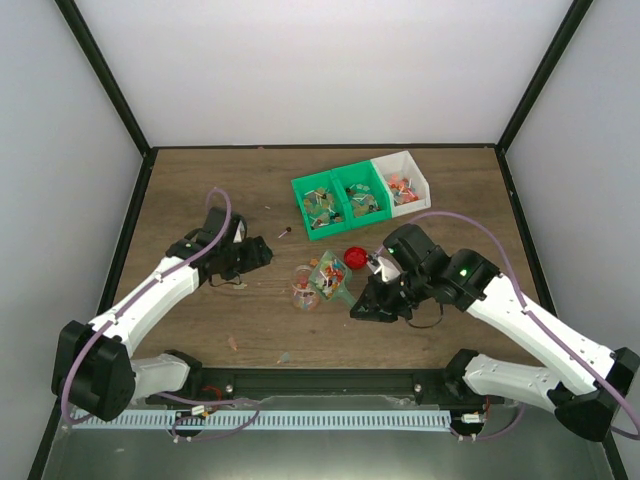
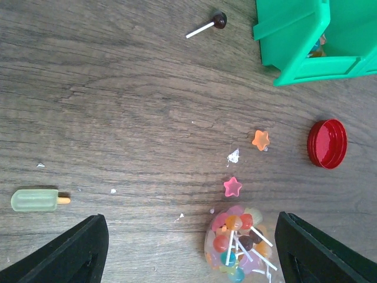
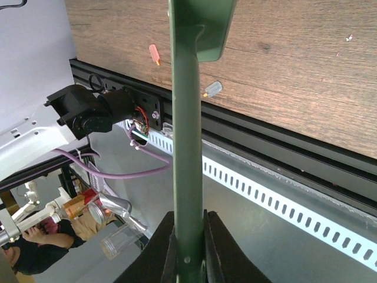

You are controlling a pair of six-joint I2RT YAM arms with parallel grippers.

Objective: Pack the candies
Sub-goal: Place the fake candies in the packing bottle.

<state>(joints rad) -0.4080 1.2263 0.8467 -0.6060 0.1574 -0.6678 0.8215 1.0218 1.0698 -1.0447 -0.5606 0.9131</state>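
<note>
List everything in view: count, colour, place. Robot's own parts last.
green bins: two, green, back centre
white bin: one, white, beside them
lid: one, red, before the bins
jar: one, clear, centre
candies: many, mixed, in jar
loose lollipop: one, dark, left of bins
star sweets: two, orange, pink, near jar
ice-lolly sweets: three, pale green left of jar, pink and pale blue-grey near front edge
scoop: one, green, in right pincer
left pincer: one, black, open beside jar
right pincer: one, black, shut on scoop

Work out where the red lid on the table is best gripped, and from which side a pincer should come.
Grip the red lid across its round rim, on opposite edges, coming straight down from above. It lies flat on the table, so a sideways approach would likely slip over its low wall; the green bin stands apart, leaving room.
</note>
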